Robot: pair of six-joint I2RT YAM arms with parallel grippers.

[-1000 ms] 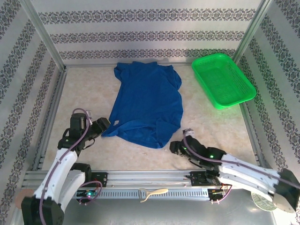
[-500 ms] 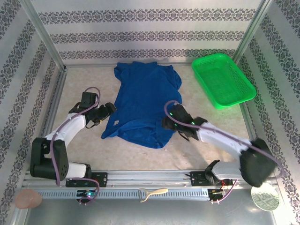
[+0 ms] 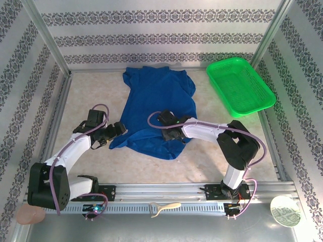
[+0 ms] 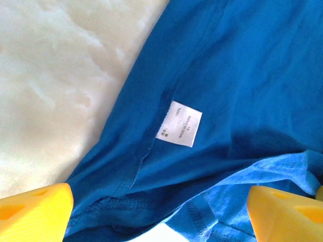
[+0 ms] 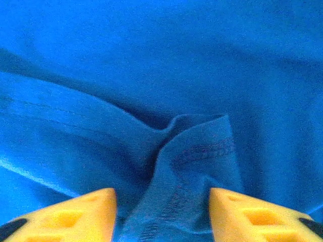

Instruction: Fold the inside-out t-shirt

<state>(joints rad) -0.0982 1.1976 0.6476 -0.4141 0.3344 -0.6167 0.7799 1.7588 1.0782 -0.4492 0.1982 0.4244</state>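
Nearest the arms' edge of the pale marbled worktop (image 3: 86,96): left gripper (image 3: 117,129) (image 4: 159,217), yellow-fingered, jaws released and spread wide, straddling the near left corner of the cloth with nothing pinched. Beside it, toward the middle: right gripper (image 3: 169,132) (image 5: 161,217), jaws partly drawn in on either side of a raised ridge of stitched hem (image 5: 202,151). That ridge is not clamped yet. Between and beyond them: one royal-blue soft cotton short-sleeved t-shirt (image 3: 159,101) (image 4: 242,65) (image 5: 151,60), lying mostly flat down the middle of the worktop, its top at the far edge and its rumpled hem nearest us. A small white printed care label (image 4: 178,123) and raised seams face up, so we judge it inside out. Far right corner: one green plastic mesh basket (image 3: 239,85), well apart from the cloth. We judge the step in hand to be taking the near hem at two points. To do it well, we would lower the left gripper until the doubled, stitched edge sits fully between its fingers, closing on the hem and not on the label. We would make sure the right gripper catches the stitching itself, not loose slack. Both holds should then rise together and level so the cloth does not twist.
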